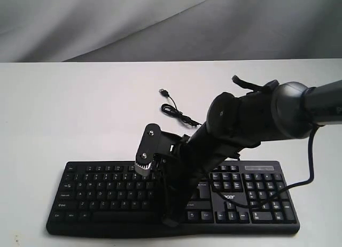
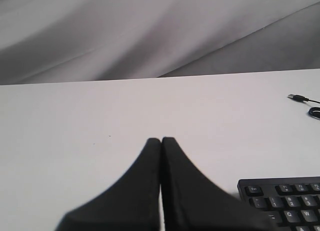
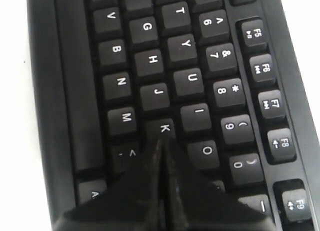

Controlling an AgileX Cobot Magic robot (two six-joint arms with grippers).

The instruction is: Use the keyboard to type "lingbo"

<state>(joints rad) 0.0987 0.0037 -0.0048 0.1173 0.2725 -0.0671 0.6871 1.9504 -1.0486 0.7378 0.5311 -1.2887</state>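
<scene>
So the black Acer keyboard (image 1: 101, 191) sat along the near edge of the white table (image 1: 80, 108), number pad on the right side in the exterior view, with its thin USB cable (image 1: 179, 113) coiled loosely on the table behind it, plug lying unconnected. The right arm (image 1: 256, 118) reached down across the middle of the board. In its wrist view the right gripper (image 3: 161, 143) had both fingers pressed together into one point, and that point was right at the edge of the K key (image 3: 165, 127), with the I, O and J keys close around it. Couldn't tell if it was actually pushing a key down. The left gripper (image 2: 161, 140) was pinched together too, over bare table, with the keyboard's Esc corner (image 2: 253, 189) off to its side, not touching.
</scene>
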